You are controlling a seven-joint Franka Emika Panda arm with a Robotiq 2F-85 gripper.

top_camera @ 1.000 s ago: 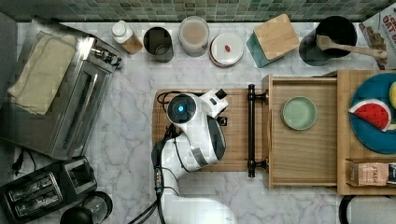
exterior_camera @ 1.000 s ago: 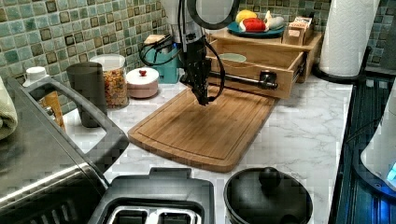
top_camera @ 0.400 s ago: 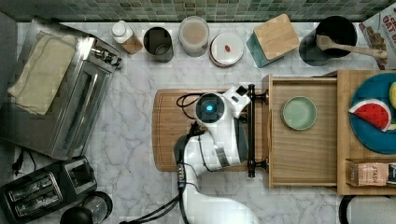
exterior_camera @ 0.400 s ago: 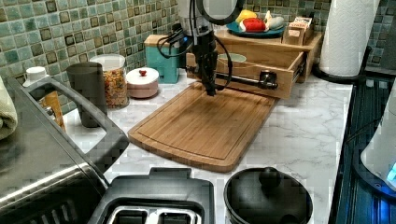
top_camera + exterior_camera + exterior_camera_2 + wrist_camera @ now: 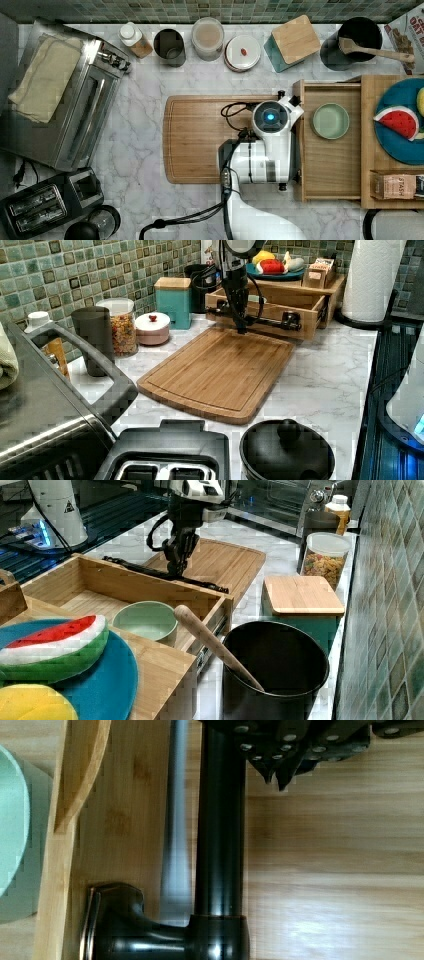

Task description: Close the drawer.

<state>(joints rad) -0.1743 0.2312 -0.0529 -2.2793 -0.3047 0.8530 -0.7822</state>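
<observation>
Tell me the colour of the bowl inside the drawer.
Pale green bowl, clearest in the top view.

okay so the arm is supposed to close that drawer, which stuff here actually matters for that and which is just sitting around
Part of the job:
- drawer, pulled open
- its black bar handle
- end effector, at the handle
- green bowl, inside the drawer

Just lying about:
- cutting board
- toaster oven
- teal canister
- black pot with wooden spoon
- plate with watermelon slice

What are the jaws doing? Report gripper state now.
Gripper: jaws shut, holding nothing, tips down beside the drawer's black bar handle.
</observation>
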